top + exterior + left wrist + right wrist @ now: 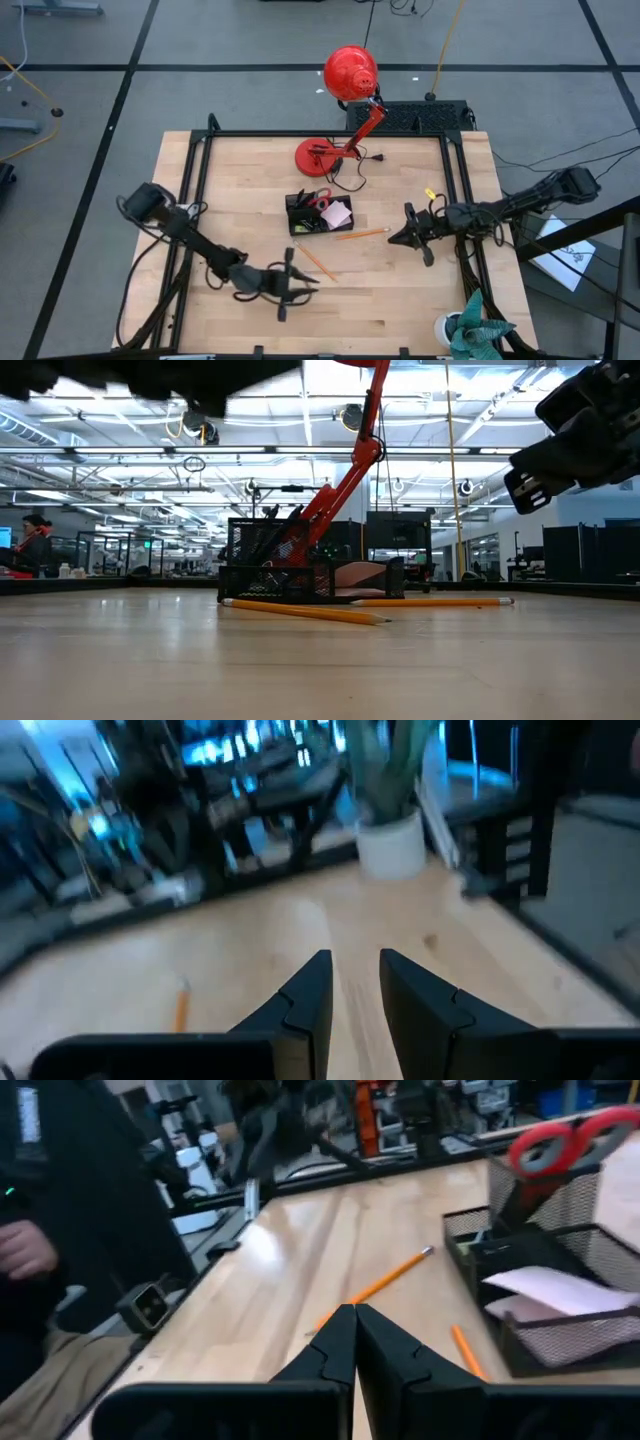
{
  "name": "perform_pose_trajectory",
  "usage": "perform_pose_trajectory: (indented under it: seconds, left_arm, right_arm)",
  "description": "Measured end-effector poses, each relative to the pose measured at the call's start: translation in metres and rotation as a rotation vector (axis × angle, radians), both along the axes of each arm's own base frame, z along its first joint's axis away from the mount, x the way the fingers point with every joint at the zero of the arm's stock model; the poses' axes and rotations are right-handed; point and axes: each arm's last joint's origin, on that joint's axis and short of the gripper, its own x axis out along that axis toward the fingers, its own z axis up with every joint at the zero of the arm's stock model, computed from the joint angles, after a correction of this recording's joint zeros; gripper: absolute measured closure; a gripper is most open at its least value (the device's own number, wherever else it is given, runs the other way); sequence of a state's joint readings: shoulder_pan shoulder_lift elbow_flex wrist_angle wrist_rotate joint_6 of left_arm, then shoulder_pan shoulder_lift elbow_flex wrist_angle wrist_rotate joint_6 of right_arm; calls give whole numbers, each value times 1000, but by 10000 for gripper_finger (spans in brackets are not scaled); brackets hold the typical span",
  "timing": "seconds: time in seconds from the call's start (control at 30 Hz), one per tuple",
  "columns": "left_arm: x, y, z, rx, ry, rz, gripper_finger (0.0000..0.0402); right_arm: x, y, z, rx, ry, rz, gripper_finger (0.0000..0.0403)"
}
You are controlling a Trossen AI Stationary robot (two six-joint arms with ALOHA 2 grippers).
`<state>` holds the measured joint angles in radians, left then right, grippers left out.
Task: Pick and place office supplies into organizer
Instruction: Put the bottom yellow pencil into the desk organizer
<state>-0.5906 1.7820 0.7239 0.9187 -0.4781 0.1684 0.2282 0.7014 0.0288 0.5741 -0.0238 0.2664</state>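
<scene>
Left tool (300, 281) beside orange pencil (316, 262)

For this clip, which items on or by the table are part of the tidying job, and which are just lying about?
Part of the job:
- black mesh desk organizer
- red-handled scissors standing in it
- pink sticky-note pad in it
- two orange pencils on the wood, one beside the organizer, one nearer the left hand

Lying about:
- red desk lamp
- white pot with a green plant
- small yellow piece

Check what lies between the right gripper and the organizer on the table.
In the high view, one orange pencil lies on the wood between the right gripper and the black mesh organizer; otherwise that stretch is bare.
</scene>
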Motion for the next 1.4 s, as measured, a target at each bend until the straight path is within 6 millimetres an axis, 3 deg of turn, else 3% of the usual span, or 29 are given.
perform_pose_trajectory:
  seconds: [0.13, 0.27, 0.37, 0.63, 0.83, 1.0, 1.2, 1.4]
  left_arm:
    - [-19, 7, 23, 25, -61, 29, 309]
    - [-37, 24, 38, 72, -110, 34, 309]
    - [-49, 41, 48, 83, -142, 58, 309]
    - [-76, 73, 54, 48, -158, 113, 309]
    - [-82, 76, 56, -20, -171, 123, 309]
    - [-84, 73, 55, -27, -156, 107, 309]
    - [-89, 67, 47, 58, -80, 88, 309]
    - [-106, 69, 58, 151, -65, 169, 309]
  right_arm:
    - [0, 7, -5, -22, 68, 14, 399]
    - [17, 20, 17, -51, 59, -31, 399]
    - [31, 32, 21, -89, 117, -58, 399]
    - [98, 64, 35, -101, 204, -77, 398]
    - [146, 85, 28, -146, 314, -74, 392]
    - [178, 90, 17, -74, 391, -133, 357]
    - [219, 91, 6, 54, 423, -219, 271]
    - [260, 88, -9, 98, 544, -277, 225]
